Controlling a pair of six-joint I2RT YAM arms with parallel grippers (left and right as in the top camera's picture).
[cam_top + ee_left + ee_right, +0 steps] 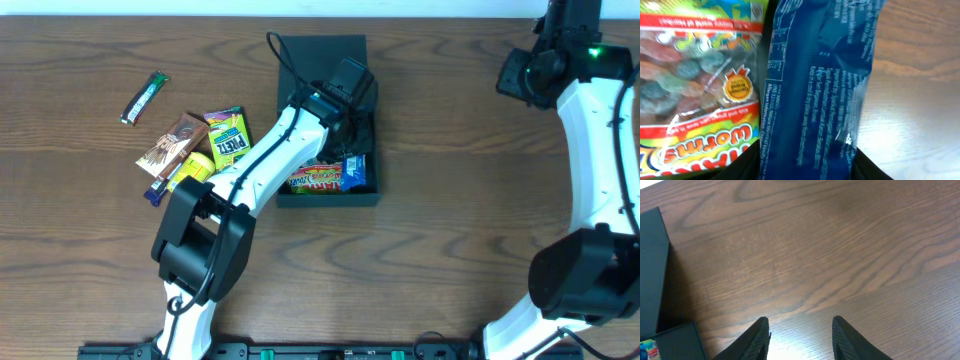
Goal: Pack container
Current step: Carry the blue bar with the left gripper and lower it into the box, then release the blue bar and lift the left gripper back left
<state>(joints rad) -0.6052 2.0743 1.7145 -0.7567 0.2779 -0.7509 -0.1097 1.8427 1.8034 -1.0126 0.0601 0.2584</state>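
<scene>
The dark teal container (330, 197) stands at the table's middle with its lid (320, 50) open flat behind it. A colourful gummy worms bag (314, 180) lies in its front part and also shows in the left wrist view (695, 75). My left gripper (807, 162) hangs over the container, and its jaws flank a blue snack packet (815, 85) at the box's front right corner (356, 172). My right gripper (800, 332) is open and empty above bare wood at the far right (520, 78). The container's edge (652, 265) shows at its left.
Loose snacks lie on the left of the table: a green bar (145, 97), a brown packet (172, 145), a green Pretz box (228, 135) and a yellow packet (190, 168). The left arm stretches diagonally from the front edge to the container.
</scene>
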